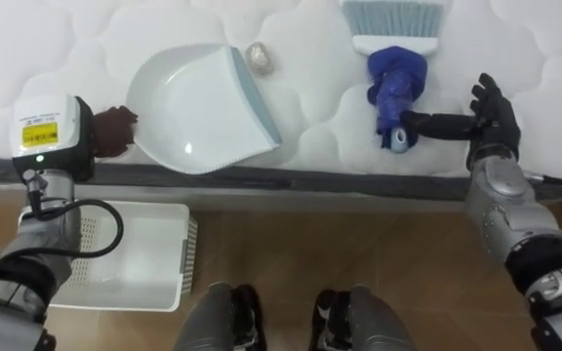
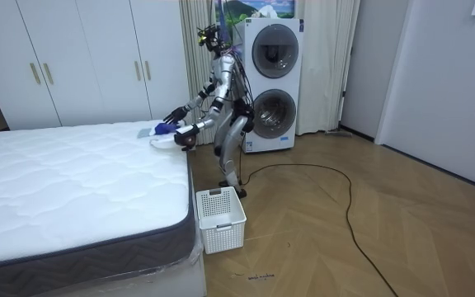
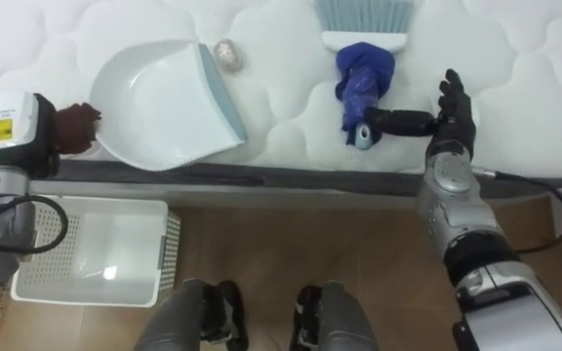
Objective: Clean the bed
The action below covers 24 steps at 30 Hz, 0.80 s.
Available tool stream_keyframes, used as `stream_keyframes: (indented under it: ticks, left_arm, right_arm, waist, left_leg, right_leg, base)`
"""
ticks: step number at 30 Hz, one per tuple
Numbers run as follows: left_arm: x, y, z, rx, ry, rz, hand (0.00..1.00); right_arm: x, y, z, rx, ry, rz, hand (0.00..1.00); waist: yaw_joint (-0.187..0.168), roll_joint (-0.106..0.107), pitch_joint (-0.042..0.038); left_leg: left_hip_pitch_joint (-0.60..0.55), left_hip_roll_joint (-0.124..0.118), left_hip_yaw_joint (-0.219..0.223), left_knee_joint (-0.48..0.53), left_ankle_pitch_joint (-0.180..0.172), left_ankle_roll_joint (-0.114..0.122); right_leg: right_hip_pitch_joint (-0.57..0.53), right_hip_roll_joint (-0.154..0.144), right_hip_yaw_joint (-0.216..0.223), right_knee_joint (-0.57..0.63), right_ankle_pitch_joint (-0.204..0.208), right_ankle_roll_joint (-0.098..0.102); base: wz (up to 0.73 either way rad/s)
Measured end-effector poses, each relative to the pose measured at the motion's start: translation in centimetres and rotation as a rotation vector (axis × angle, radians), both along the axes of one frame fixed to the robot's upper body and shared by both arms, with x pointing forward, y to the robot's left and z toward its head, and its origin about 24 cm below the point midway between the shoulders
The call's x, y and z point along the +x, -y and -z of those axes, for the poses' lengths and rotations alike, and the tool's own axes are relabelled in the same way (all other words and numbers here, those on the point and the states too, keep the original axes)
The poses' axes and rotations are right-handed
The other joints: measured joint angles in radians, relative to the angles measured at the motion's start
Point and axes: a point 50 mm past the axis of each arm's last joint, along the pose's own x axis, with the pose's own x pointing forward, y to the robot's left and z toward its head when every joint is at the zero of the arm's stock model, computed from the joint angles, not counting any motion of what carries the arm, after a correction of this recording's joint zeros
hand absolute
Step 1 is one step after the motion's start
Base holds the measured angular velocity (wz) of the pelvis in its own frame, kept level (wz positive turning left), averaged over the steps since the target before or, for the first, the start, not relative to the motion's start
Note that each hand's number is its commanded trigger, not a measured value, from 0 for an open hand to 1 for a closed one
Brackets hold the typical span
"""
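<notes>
A white dustpan (image 1: 193, 107) lies on the white mattress (image 1: 47, 49), its mouth facing right. My left hand (image 1: 115, 130) sits at its left rear edge, fingers curled on the pan's hidden handle. A small crumpled ball (image 1: 259, 58) rests just beyond the pan's lip. To the right lies a brush (image 1: 396, 83) with a blue handle and pale bristles pointing away from me. My right hand (image 1: 491, 112) is open beside it, fingers straight, thumb stretched left to the handle's near end. In the room view I stand bent over the bed's side.
The mattress's dark edge (image 1: 261, 177) runs across in front of me. A white slatted basket (image 1: 130, 258) stands on the wooden floor at my lower left, also seen as the basket (image 2: 221, 219) at the bed's corner. Stacked washing machines (image 2: 270, 82) stand behind me.
</notes>
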Motion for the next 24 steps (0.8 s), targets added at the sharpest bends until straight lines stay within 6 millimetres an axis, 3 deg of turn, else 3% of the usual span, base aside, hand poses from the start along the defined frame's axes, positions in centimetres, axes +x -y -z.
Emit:
stream_keyframes:
  ticks: [15,24]
  left_arm:
    - [-0.1,-0.1,0.2,0.053,-0.02,0.006,1.0]
    - [-0.1,0.0,0.2,0.052,-0.026,0.008,1.0]
  right_arm:
    - [2.0,-1.1,-4.3,-0.083,0.145,-0.017,0.0]
    - [2.2,-1.9,-4.1,-0.093,0.135,-0.053,0.0]
  waist:
    - [-0.009,-0.003,-0.002]
    - [-0.003,-0.007,-0.0018]
  left_leg:
    - [0.018,-0.019,-0.001,-0.017,0.016,0.015]
    - [0.036,-0.024,-0.006,-0.034,0.02,0.016]
  right_leg:
    - [0.017,-0.019,-0.004,0.0,0.007,0.009]
    - [0.044,-0.024,-0.017,-0.02,0.011,0.01]
  base:
    - [0.03]
    - [0.02]
